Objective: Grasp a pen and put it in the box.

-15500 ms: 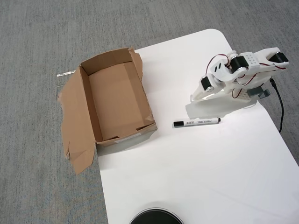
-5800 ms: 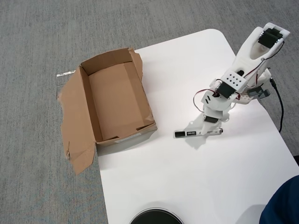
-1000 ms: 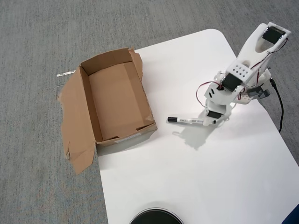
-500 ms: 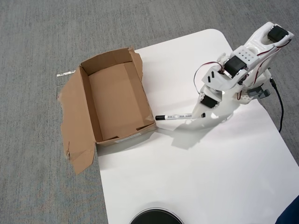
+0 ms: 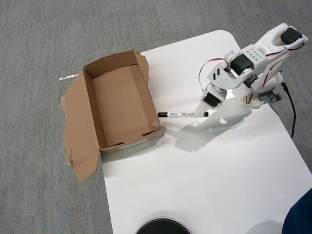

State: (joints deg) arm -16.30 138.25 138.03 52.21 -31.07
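The pen (image 5: 179, 114), white with a black cap pointing left, hangs level above the white table, its shadow on the tabletop below. My gripper (image 5: 201, 112) is shut on the pen's right end. The capped tip reaches the right wall of the brown cardboard box (image 5: 95, 122), which sits open at the table's left edge with one long flap splayed out to the left. The box looks empty inside.
The white table (image 5: 204, 180) spreads below and left of the arm. A round black object (image 5: 162, 227) sits at the bottom edge. A black cable (image 5: 291, 109) runs down from the arm's base at the right. Something dark blue (image 5: 300, 217) shows in the bottom right corner.
The arm has carried the pen leftward and higher toward the box; its cap now reaches the box's right wall. The dark blue shape at the bottom right has grown.
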